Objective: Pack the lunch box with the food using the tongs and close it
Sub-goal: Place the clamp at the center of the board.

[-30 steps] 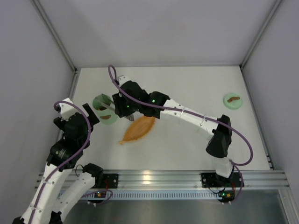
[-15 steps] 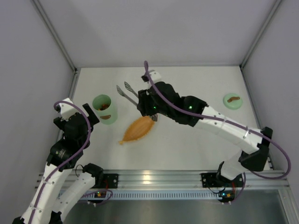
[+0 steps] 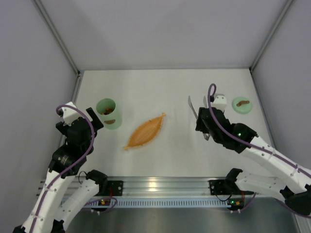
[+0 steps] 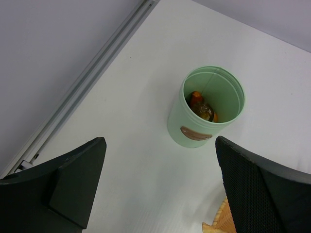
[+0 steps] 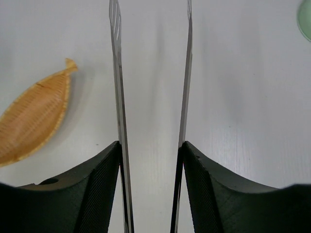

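Right gripper [image 5: 150, 155] grasps tongs [image 5: 118, 97] by both arms, near lid [image 3: 241, 105]; left gripper [image 4: 158, 165] released, near upright lunch box [image 4: 192, 133] with food [image 4: 201, 108] inside, on worktop [image 3: 175, 92]

**Landmark:** orange leaf tray [image 3: 144, 131], flat and low at mid-table.

- **Left of tray:** lunch box [image 3: 109, 113], upright with its mouth open upward (food [image 4: 201, 108] sits low inside). The left gripper [image 4: 160, 150] hangs just beyond it with jaws wide, crowding the strip by the left wall [image 3: 34, 87].
- **Right of tray:** a broad bare stretch of table [image 3: 170, 90], then the tongs [image 3: 193, 107], clamped in the right gripper [image 5: 150, 160] with arms pointing away.
- **Far right of tray:** lid [image 3: 242, 105], near the right wall [image 3: 286, 77].
- **Behind tray:** open surface to the back wall [image 3: 165, 34].
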